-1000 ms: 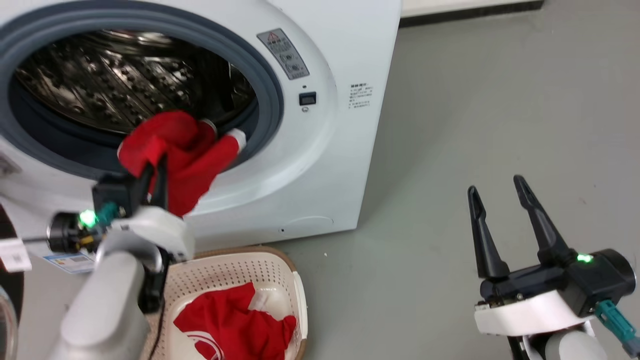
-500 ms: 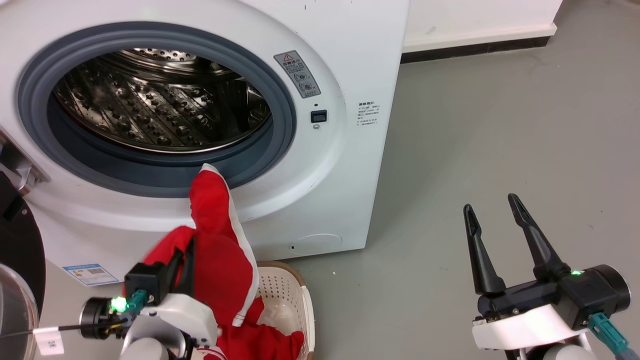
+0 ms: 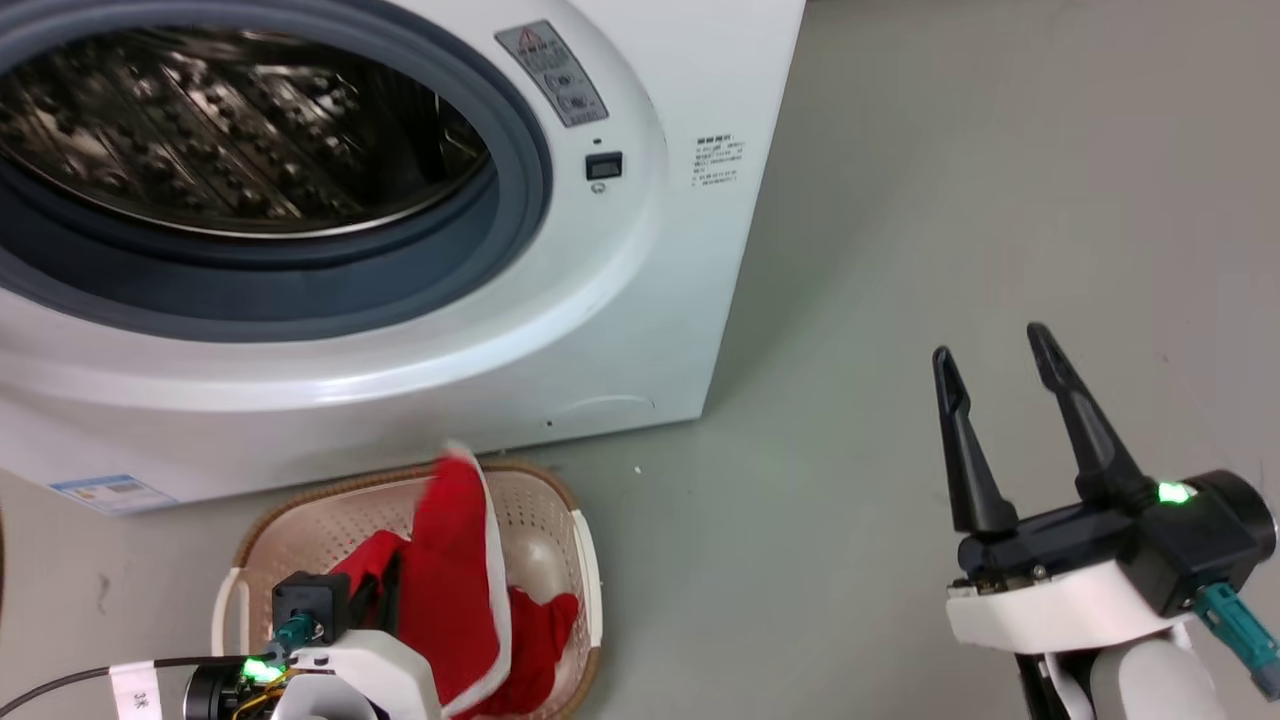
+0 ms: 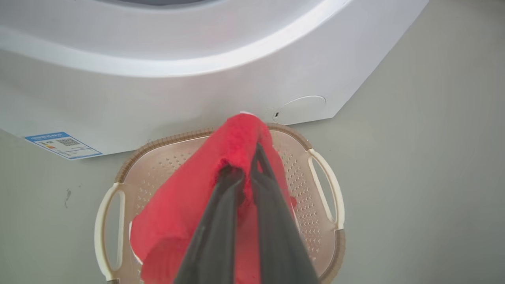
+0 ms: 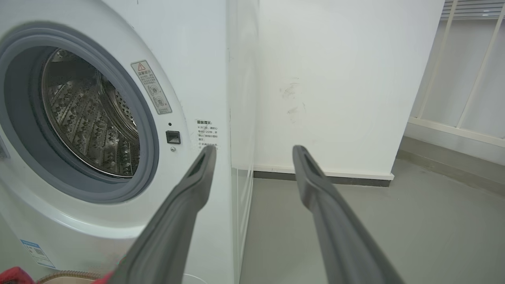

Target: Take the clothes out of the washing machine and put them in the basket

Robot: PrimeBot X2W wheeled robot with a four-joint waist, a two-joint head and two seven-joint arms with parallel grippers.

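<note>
The washing machine (image 3: pixel 640 300) stands with its grey-rimmed porthole open, and its steel drum (image 5: pixel 86 118) shows bare metal. On the floor in front sits the cream basket (image 3: pixel 575 530). My left gripper (image 3: pixel 385 585) hangs over it, shut on a red garment with a white edge (image 3: pixel 450 560). In the left wrist view the fingers (image 4: pixel 221 221) pinch this cloth (image 4: pixel 185 205) above the basket (image 4: pixel 327 177). More red clothes (image 3: pixel 545 625) lie inside. To the right, my right gripper (image 3: pixel 988 343) is held open over the floor, with nothing between its fingertips (image 5: pixel 254 150).
Grey floor (image 3: pixel 950 180) stretches to the right of the washer. A white wall (image 5: pixel 335 79) with a dark skirting stands behind. A blue label (image 4: pixel 63 145) is stuck low on the washer front. A tagged cable (image 3: pixel 130 680) trails at my left wrist.
My left gripper has come down from the porthole with the red garment, which now hangs over the basket. The head camera has shifted. The right gripper stays open and still.
</note>
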